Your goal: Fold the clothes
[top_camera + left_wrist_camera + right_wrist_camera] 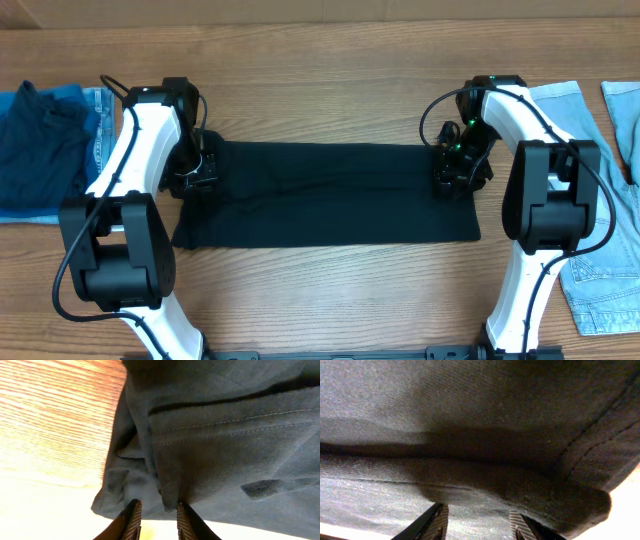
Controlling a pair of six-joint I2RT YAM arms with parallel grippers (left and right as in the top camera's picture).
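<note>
A: Where's the piece being folded?

B: The black garment [320,195] lies flat, spread lengthwise as one long dark rectangle. Its stitched seams show close up in the left wrist view.

A: And the arms?

B: One is at each short end of it. The left gripper [195,170] sits at its left end with fingers parted, bare wood showing in the gap and the cloth's edge just at the tips. The right gripper [450,165] is at its right end, jaws apart too, with a thick hem lying across the gap — no pinch that I can see.

A: So which step?

B: Taking hold of both ends, I'd judge; nothing looks lifted. Next, both need to close on the cloth together, catch every layer, then carry evenly so it doesn't skew.

A: Around it?

B: A wooden table [330,90]. Well left of the black garment lies a dark blue piece [40,130]; well right of it, pale jeans [590,250]. No more of the room shows.
</note>
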